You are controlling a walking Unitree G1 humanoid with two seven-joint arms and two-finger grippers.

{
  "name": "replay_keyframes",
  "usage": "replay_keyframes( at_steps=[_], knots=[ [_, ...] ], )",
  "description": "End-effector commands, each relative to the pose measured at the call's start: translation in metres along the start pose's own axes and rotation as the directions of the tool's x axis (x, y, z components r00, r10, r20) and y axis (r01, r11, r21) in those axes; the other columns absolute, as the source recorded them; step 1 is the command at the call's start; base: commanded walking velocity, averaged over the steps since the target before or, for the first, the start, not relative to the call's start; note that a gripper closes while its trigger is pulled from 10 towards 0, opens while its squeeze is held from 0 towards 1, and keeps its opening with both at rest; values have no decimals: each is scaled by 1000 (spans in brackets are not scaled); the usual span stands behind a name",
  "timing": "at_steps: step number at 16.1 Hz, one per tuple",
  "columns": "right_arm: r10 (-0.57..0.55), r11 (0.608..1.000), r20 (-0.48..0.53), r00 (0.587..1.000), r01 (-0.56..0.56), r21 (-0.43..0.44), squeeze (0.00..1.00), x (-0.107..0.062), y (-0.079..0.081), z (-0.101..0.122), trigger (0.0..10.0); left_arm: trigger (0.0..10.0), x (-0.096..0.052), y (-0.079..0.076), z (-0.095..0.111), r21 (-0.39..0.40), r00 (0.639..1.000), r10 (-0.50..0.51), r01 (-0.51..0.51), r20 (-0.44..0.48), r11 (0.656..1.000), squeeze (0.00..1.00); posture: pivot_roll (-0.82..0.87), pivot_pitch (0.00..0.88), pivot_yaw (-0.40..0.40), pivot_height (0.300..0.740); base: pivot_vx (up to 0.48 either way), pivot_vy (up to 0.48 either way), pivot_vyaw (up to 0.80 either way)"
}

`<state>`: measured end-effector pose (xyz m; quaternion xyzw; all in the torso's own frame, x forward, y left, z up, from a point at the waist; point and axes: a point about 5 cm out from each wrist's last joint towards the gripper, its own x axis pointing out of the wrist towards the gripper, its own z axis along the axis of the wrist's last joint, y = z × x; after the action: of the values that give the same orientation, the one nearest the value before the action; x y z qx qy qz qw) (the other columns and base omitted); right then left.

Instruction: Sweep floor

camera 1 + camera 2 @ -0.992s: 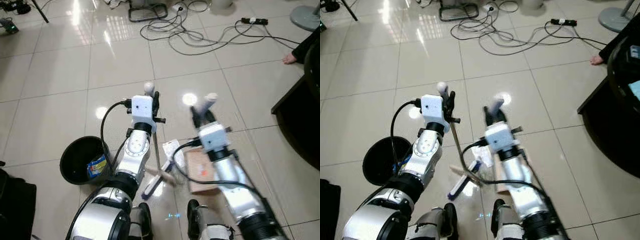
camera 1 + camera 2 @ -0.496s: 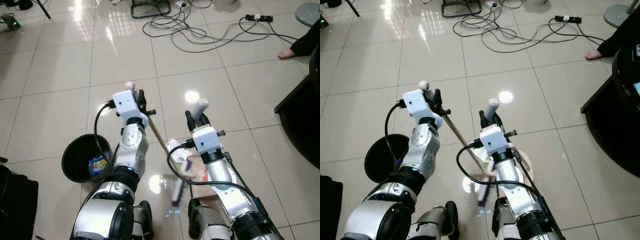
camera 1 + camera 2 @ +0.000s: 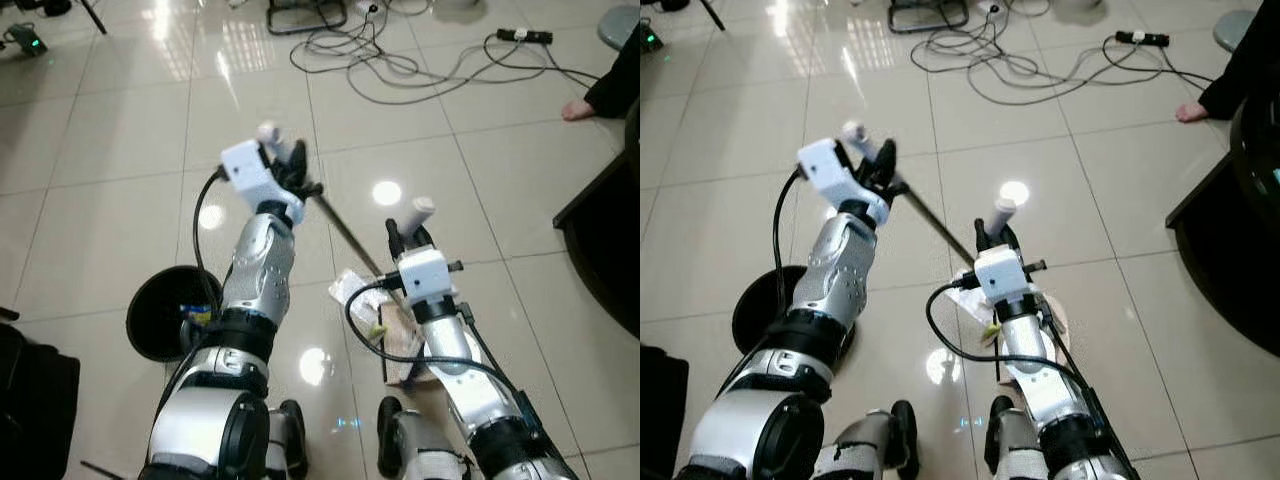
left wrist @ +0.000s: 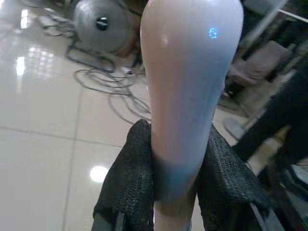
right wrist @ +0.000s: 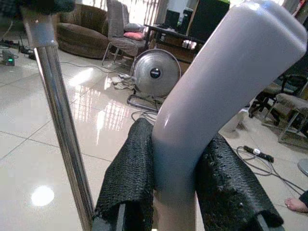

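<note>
My left gripper (image 3: pixel 285 165) is shut on the white grip (image 4: pixel 185 96) of a broom. Its metal pole (image 3: pixel 350 235) slants down to the right and passes behind my right arm, so the broom head is hidden. My right gripper (image 3: pixel 410 230) is shut on the pale grey handle (image 5: pixel 211 101) of a brown dustpan (image 3: pixel 398 335), which rests on the tiles beneath that arm. A crumpled white wrapper (image 3: pixel 350 287) lies at the dustpan's left edge. The pole (image 5: pixel 60 125) also runs beside the right fingers (image 5: pixel 127 178).
A black bin (image 3: pixel 150 325) with a blue item inside stands left of my left arm. Cables (image 3: pixel 400 65) and a power strip (image 3: pixel 525 37) lie ahead. A person's bare foot (image 3: pixel 578 108) and dark furniture (image 3: pixel 610 230) are on the right, a black bag (image 3: pixel 30 390) at lower left.
My left arm has lifted and reached forward, tilting the pole further. The broom head swept right from between my arms to behind the right arm at the dustpan.
</note>
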<state>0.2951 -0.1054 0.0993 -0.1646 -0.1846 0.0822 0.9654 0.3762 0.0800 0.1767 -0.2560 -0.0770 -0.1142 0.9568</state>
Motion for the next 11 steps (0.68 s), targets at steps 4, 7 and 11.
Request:
replay_keyframes(
  at_steps=[4,7,11],
  knots=[
    [-53,989,29,998,49,137,0,-1,-4,3,10000,10000,6,-4,38,64,978,-200,196,53,978,0,62,222,71,740,0,0,0],
    [-107,974,73,992,90,208,0,2,-19,10,10000,10000,11,-4,64,93,956,-287,281,58,955,0,62,185,60,740,0,0,0],
    [-160,960,115,980,128,249,0,4,-41,17,10000,10000,12,-1,82,116,943,-326,316,71,941,0,43,132,47,740,0,0,0]
  ],
)
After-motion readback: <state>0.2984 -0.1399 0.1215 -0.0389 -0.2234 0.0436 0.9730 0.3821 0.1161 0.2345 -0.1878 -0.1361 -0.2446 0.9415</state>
